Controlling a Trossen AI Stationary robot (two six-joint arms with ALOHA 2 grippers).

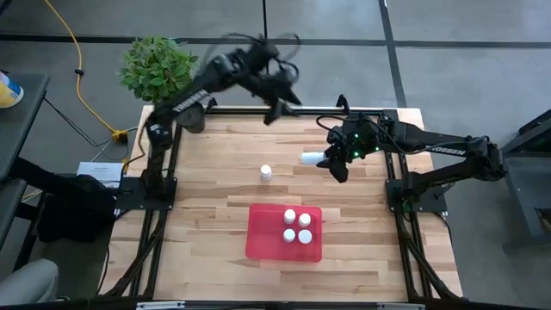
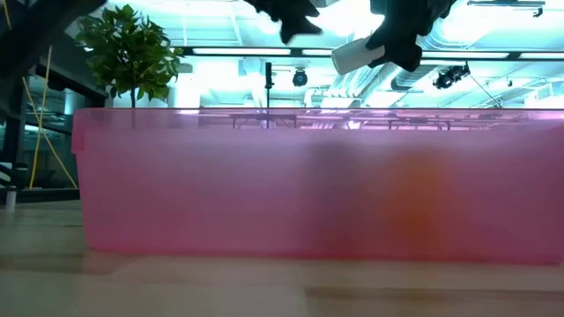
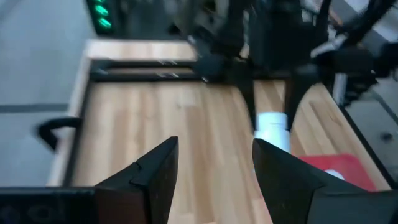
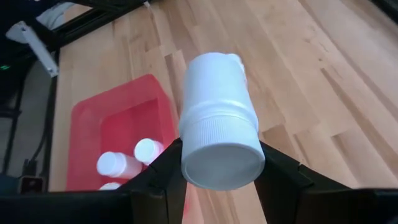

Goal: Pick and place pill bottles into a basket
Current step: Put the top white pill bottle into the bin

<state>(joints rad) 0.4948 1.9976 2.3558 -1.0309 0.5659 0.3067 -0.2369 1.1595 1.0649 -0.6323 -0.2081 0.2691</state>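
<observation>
The right gripper, clamped on a sideways pill bottle well short of the red basket, risks dropping it outside if released early.

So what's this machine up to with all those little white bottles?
It is putting pill bottles into the red basket. The right gripper holds one bottle lying sideways, up above the table beyond the basket. Four bottles already stand in the basket, and one more bottle waits upright on the wood. The left gripper is open and holds nothing, raised over the far side of the table.
</observation>
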